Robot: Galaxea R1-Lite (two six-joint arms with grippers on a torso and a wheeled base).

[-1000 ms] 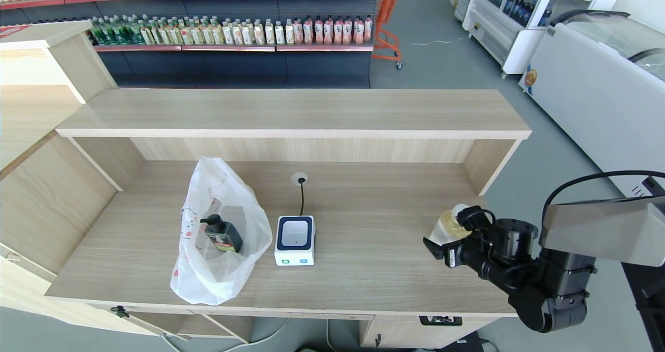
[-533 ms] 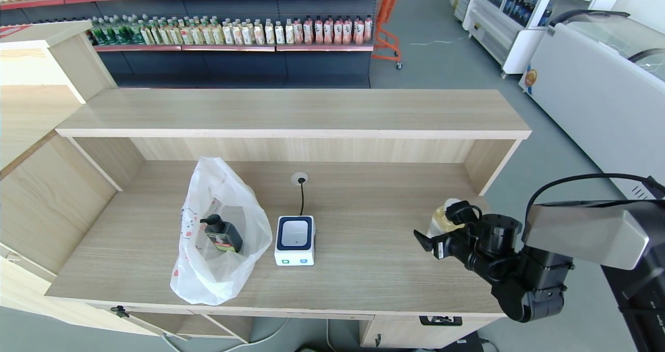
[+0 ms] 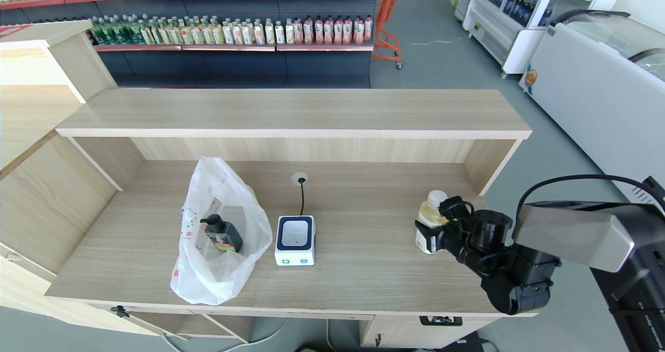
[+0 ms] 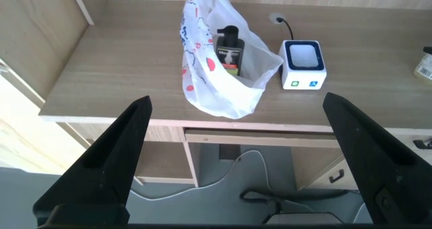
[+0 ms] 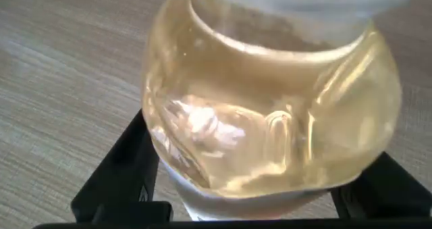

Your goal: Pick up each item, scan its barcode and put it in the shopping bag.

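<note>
Bottle (image 3: pixel 430 217) sits upright at the counter's (image 3: pixel 363 238) right end, pinched in the right end effector (image 3: pixel 427 234).

The right gripper (image 3: pixel 435 235) has just closed on the bottle (image 3: pixel 429 221).

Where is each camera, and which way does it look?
Head view: on the head, looking down at the counter; right claw shows.
Left wrist view: on the left arm, before the counter, facing bag and scanner; open left claw shows.
Right wrist view: on the right arm, close against the bottle in its claw.
Shared: head and left wrist views show bag and scanner.
</note>
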